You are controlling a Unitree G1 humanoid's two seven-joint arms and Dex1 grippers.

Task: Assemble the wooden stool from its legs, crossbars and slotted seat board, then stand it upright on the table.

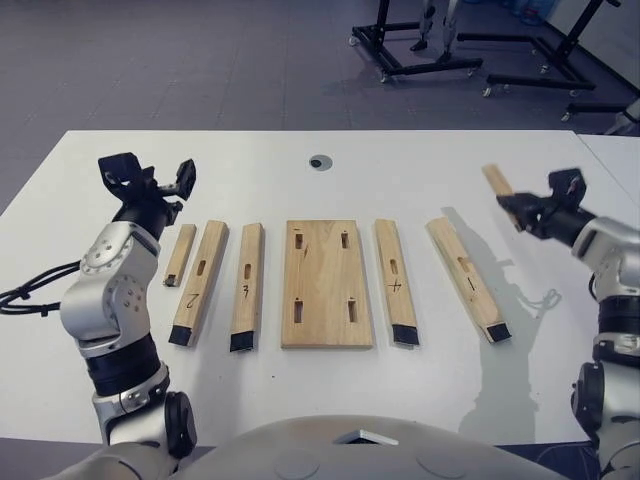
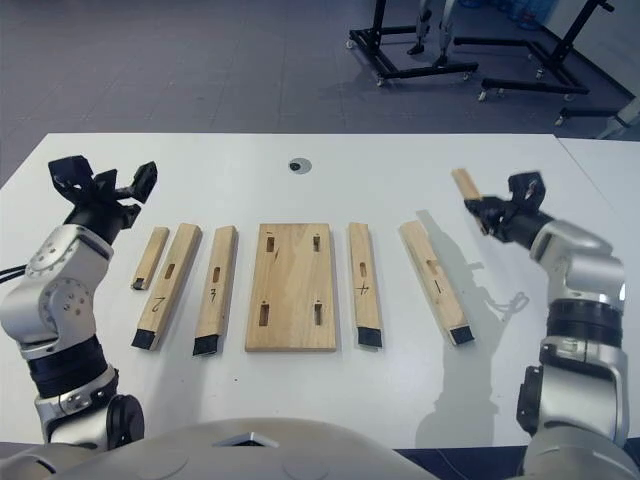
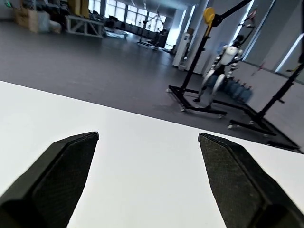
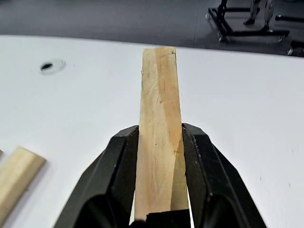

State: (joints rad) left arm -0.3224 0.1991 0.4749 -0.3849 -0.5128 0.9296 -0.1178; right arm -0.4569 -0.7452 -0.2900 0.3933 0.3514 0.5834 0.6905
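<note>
The slotted seat board (image 1: 320, 283) lies flat at the table's middle. Two legs (image 1: 199, 281) (image 1: 247, 285) with black ends lie to its left, and a short crossbar (image 1: 180, 254) lies farther left. Two more legs (image 1: 396, 281) (image 1: 467, 278) lie to its right. My right gripper (image 1: 513, 208) is shut on a second short crossbar (image 4: 159, 128), held above the table at the right, beyond the rightmost leg. My left gripper (image 1: 148, 175) hangs open above the table's left side, just behind the lying crossbar, with nothing between its fingers (image 3: 52, 180).
A small round hole (image 1: 320, 161) sits in the white table (image 1: 400, 400) behind the board. A black cable (image 1: 25, 290) trails off the left edge. Black wheeled stands (image 1: 470, 50) are on the floor beyond the table.
</note>
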